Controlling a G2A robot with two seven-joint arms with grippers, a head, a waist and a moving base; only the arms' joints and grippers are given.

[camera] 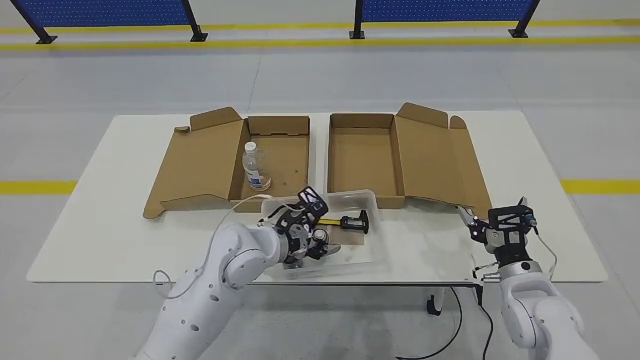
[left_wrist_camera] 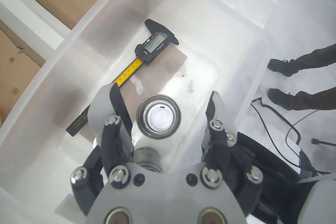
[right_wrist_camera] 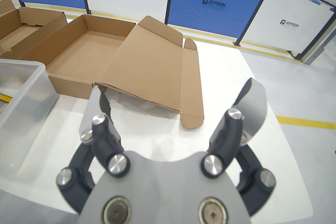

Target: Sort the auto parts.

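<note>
Low in the centre of the top view, the left gripper [left_wrist_camera: 164,93] hangs inside the clear bin [left_wrist_camera: 223,33], jaws wide apart on either side of a round metal can [left_wrist_camera: 158,117], gripping nothing. A caliper [left_wrist_camera: 155,45] lies near it in the bin. Lower right, the right gripper [right_wrist_camera: 173,86] hovers over the table [camera: 130,160], spread wide and empty.

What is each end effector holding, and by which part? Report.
Nothing is held. Left end effector open above the metal part in the clear bin; right end effector open, empty.
</note>
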